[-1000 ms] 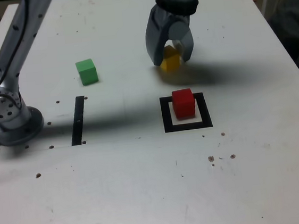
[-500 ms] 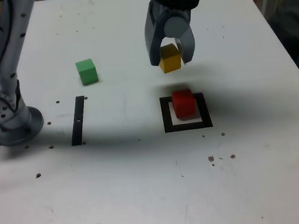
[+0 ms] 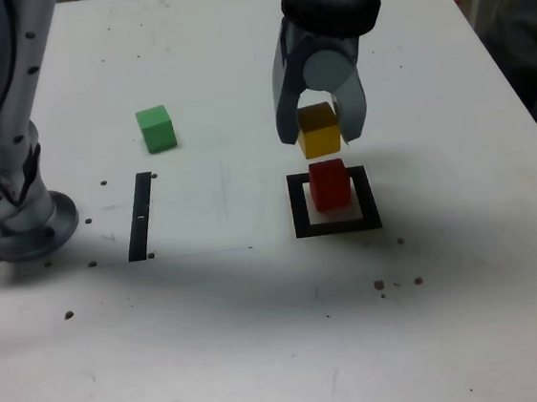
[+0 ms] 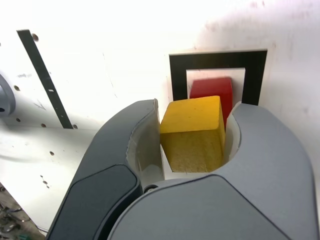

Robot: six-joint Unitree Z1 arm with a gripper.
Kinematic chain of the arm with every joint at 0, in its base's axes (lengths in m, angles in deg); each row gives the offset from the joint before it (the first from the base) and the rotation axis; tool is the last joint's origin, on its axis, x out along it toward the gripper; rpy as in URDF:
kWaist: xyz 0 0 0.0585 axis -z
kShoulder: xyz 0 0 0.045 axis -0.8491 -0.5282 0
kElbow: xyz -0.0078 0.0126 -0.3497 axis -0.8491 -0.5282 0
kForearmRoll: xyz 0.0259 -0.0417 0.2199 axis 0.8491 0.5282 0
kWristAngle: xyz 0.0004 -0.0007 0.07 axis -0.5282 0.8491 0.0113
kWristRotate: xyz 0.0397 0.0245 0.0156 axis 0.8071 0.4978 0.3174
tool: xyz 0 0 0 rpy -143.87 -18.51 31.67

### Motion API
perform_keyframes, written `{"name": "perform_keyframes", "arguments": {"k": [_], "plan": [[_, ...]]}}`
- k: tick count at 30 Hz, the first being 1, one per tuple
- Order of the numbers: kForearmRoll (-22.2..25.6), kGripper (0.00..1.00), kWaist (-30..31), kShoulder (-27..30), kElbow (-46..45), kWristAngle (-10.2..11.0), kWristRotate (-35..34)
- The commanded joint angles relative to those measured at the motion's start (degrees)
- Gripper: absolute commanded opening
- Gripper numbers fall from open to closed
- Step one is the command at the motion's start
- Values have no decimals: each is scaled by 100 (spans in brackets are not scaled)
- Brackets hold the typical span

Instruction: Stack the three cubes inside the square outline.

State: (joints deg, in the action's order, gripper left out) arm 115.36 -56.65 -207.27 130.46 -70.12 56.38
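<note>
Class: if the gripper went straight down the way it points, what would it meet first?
Probably the red cube in the square outline; the gripper holds the yellow cube just above it. Exact alignment is uncertain.

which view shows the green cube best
The exterior view: the green cube sits in full sight on the table, apart from the black strip, toward that view's left. The wrist view does not show it at all; the hand and its yellow cube fill most of that picture's lower half.
</note>
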Motion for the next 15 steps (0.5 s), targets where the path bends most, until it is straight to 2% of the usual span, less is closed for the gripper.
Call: {"name": "perform_keyframes", "arguments": {"k": [1,15], "plan": [[42,29,40,-71,64,-41,-20],[-19,30,90,-398,135,-186,-21]]}}
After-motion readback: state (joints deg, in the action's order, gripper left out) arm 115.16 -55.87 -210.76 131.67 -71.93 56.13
